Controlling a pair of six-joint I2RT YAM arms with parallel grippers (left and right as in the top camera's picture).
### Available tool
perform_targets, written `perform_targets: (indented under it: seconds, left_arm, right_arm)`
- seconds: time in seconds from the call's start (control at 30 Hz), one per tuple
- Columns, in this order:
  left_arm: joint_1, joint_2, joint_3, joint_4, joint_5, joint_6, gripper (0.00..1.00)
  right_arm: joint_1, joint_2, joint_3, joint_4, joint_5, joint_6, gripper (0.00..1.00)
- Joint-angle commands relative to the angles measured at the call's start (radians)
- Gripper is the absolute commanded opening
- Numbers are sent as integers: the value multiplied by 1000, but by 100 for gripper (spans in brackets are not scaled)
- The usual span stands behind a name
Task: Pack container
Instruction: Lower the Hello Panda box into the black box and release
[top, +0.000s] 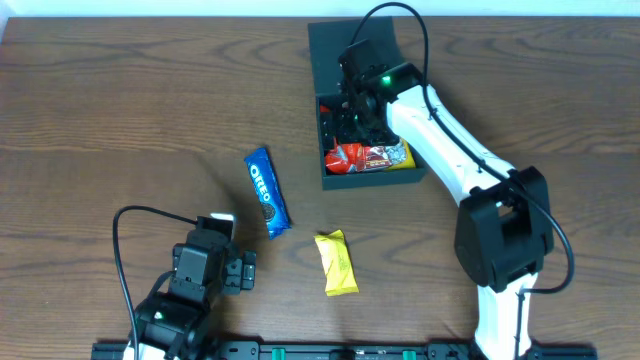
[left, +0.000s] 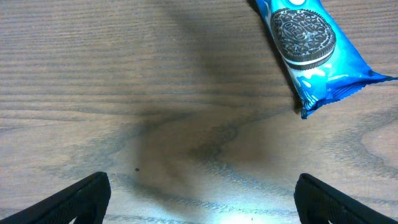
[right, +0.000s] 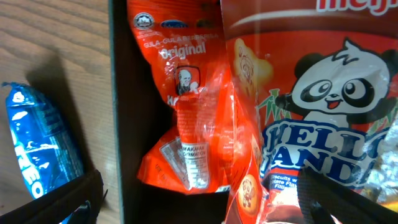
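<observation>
The container (top: 372, 179) is a dark square box at the back right of the table, with its flap lid up. Its left wall also shows in the right wrist view (right: 121, 124). Inside lie an orange-red snack packet (right: 186, 112) and a Hello Panda packet (right: 323, 93), which show red in the overhead view (top: 365, 157). My right gripper (top: 355, 105) hangs open over the box's inside (right: 199, 202), holding nothing. A blue Oreo packet (top: 267, 192) and a yellow packet (top: 337, 263) lie on the table. My left gripper (top: 225, 245) is open and empty (left: 202, 199) just short of the Oreo packet (left: 311, 50).
The table is dark brown wood (top: 120, 110). The right arm's white links (top: 450, 150) reach from the front right edge across to the box. The Oreo packet also shows left of the box wall in the right wrist view (right: 37, 143).
</observation>
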Motion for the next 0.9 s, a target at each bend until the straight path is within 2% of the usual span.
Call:
perform_targets:
  seconds: [0.0,0.27,0.47,0.87]
  left_arm:
    - [4,-3,0,-3,-3,18,96]
    - [4,-3,0,-3,-3,18,95]
    - [4,-3,0,-3,-3,18,95]
    - [4,-3,0,-3,-3,18,95]
  right_arm:
    - [-18,43,3,10,-5,-14,99]
    - [-18,46,-13,48,-11,-13,99]
    - [-14,5,-11,48,-100,-13,99]
    - [-5,-54,-11,46,-99,-14,99]
